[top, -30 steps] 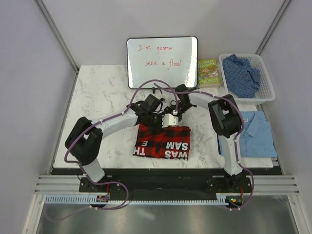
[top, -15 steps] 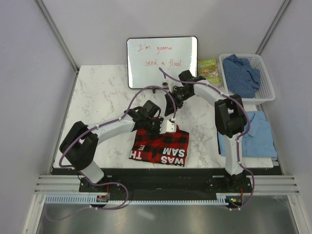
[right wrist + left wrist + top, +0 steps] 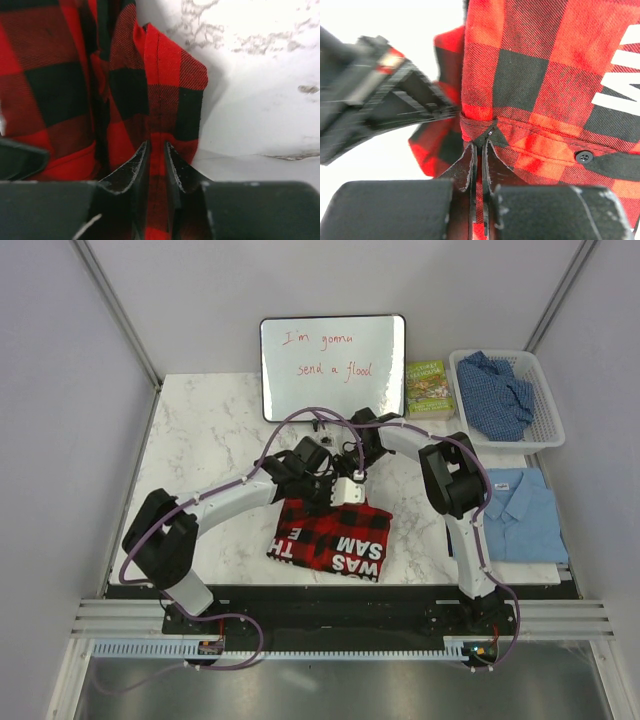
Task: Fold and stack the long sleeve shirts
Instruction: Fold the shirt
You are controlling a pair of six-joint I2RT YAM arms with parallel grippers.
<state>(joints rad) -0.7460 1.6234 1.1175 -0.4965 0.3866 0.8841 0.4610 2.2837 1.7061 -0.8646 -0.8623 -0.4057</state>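
Note:
The red-and-black checked flannel (image 3: 330, 542) lies folded on the marble table near the front middle, white lettering up. My left gripper (image 3: 335, 496) is shut on a fold at its far edge; the left wrist view shows the jaws pinching checked cloth (image 3: 520, 75) at the gripper (image 3: 480, 146). My right gripper (image 3: 353, 473) is closing on the same far edge just beside it, its jaws around a red cloth ridge (image 3: 165, 75) at the gripper (image 3: 156, 149). The light blue collared shirt (image 3: 520, 515) lies folded at the right. The darker blue speckled shirt (image 3: 497, 390) sits crumpled in a basket.
A white basket (image 3: 548, 440) stands at the back right. A whiteboard (image 3: 333, 365) with red writing leans at the back, with a green book (image 3: 430, 387) beside it. Marble table (image 3: 210, 440) shows to the left of the arms.
My right arm has stayed at the flannel's far edge. The flannel has shifted slightly; the left gripper stays at the same edge.

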